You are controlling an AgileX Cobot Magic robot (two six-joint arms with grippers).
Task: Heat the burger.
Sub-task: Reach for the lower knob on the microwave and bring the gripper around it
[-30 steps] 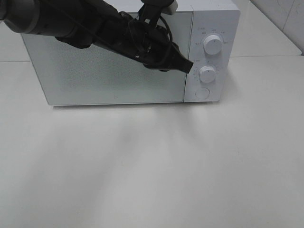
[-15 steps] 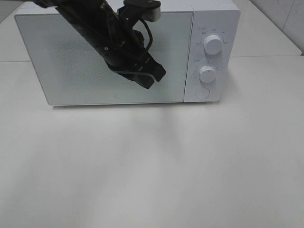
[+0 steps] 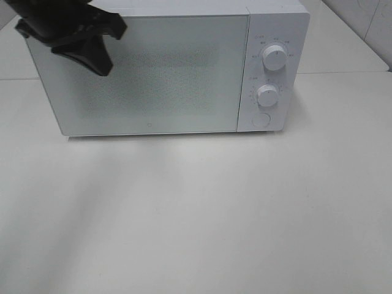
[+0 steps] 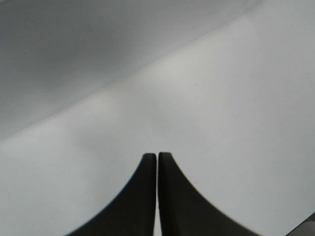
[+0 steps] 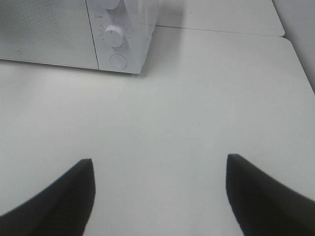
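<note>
The burger is out of view. The white microwave (image 3: 147, 79) stands at the back of the table with its door closed; in the right wrist view the microwave (image 5: 49, 34) shows its door and dial end. My left gripper (image 3: 103, 67) hangs in front of the door's upper left corner. In the left wrist view the left gripper (image 4: 157, 156) is shut, fingertips together with nothing between them, over a pale surface. My right gripper (image 5: 158, 160) is open and empty above bare table, well in front of the microwave; the exterior view does not show it.
The microwave's panel at the right carries an upper dial (image 3: 274, 57), a lower dial (image 3: 267, 95) and a round button (image 3: 261, 120). White table (image 3: 202, 214) stretches in front. A table seam and tiled wall (image 3: 367, 18) lie at the back right.
The left arm has swung from in front of the door's right side, near the dials, across to the door's upper left corner. The right gripper stays open.
</note>
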